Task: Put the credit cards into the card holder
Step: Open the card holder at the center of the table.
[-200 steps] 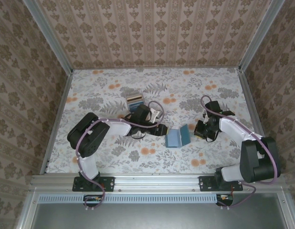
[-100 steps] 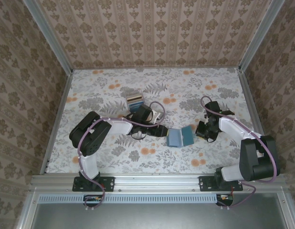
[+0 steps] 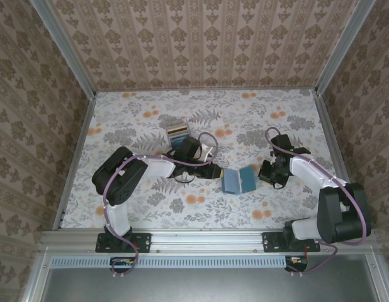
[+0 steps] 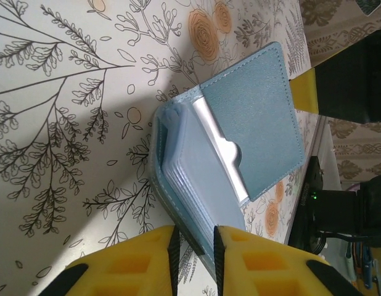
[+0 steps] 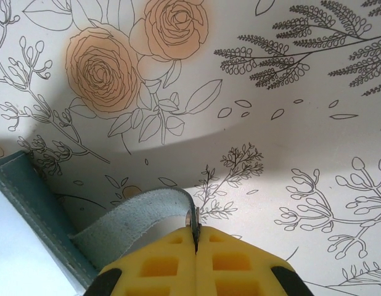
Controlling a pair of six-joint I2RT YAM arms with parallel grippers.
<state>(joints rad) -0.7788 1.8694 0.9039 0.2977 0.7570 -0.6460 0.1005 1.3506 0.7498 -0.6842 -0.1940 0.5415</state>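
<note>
The teal-blue card holder (image 3: 238, 180) lies open on the flowered table between the two arms. My left gripper (image 4: 195, 250) has its jaws closed in on the near corner of the holder's pocket half (image 4: 203, 197), which touches both pads. A whitish credit card (image 4: 222, 148) sits tucked under the holder's other flap (image 4: 255, 117). My right gripper (image 5: 195, 231) is shut on the holder's teal strap (image 5: 132, 225), which curves back to the cover edge (image 5: 36, 206). More credit cards stand in a pale slotted stand (image 3: 177, 133).
The card stand is behind the left gripper (image 3: 215, 171), close to the left forearm. The right gripper (image 3: 264, 172) is at the holder's right edge. Patterned walls and metal rails (image 3: 75, 157) enclose the table on three sides.
My left gripper has moved right to the holder's left half and its jaws have narrowed onto it. The holder's right flap has dropped flatter. The right gripper keeps hold of the strap.
</note>
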